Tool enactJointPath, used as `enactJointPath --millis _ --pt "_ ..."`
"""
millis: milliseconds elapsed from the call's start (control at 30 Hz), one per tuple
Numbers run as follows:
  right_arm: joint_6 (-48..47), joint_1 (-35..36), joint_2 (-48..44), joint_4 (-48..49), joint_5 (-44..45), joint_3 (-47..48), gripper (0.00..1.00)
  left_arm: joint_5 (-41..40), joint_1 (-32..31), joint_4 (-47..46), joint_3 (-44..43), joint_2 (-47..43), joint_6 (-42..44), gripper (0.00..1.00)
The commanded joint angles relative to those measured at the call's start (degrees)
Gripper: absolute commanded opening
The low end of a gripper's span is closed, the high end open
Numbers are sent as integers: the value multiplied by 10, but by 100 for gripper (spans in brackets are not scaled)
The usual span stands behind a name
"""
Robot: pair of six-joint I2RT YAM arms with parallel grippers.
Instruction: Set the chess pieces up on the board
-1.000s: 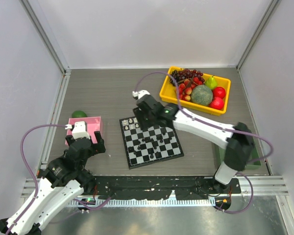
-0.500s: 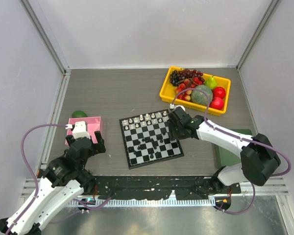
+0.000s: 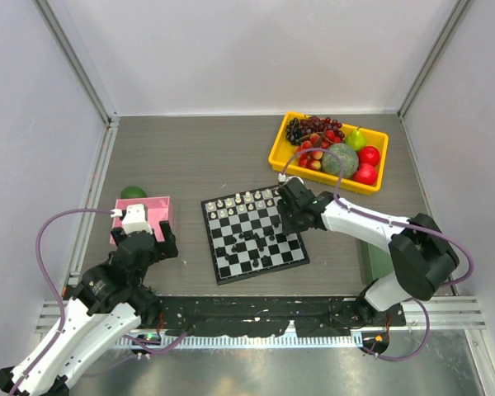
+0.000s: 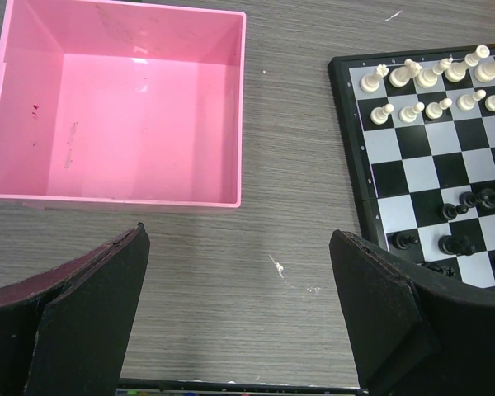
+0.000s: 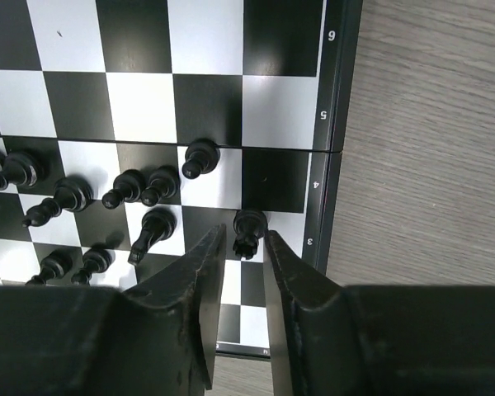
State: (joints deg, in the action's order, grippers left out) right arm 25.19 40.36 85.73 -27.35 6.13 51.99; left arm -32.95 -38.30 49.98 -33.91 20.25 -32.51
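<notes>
With other black chessmen [image 5: 74,198] crowding its 9 o'clock, a black chessman [image 5: 250,223] at the board's [image 5: 334,165] 3 o'clock edge, long axis 12-to-6, sits between the right pincer's [image 5: 243,238] narrowed tips, grip uncertain; the left pincer [image 4: 239,235] gapes at the pink tray's [image 4: 115,115] 6 o'clock.

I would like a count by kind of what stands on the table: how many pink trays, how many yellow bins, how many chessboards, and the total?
pink tray: 1
yellow bin: 1
chessboard: 1
Total: 3
</notes>
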Motion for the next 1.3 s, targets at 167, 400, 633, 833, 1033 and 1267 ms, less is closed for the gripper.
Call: enactJointPath --millis 167,400,633,833,1033,1267 --pt "-15 -11 10 26 7 18 24 -5 -1 -20 0 7 0 99" --pt "-13 -10 -12 15 -5 5 15 -4 -1 -21 0 8 -1 99" --pt "10 -10 -95 -2 -18 -50 15 -1 -1 -23 0 8 3 99" --pt "20 -4 -145 -25 -18 -82 15 0 -2 -23 -1 8 3 99" --pt "31 9 -157 -30 -24 -101 15 1 -1 -24 0 10 3 99" --pt "43 32 -150 -32 -13 -110 15 3 -1 -25 0 9 5 99"
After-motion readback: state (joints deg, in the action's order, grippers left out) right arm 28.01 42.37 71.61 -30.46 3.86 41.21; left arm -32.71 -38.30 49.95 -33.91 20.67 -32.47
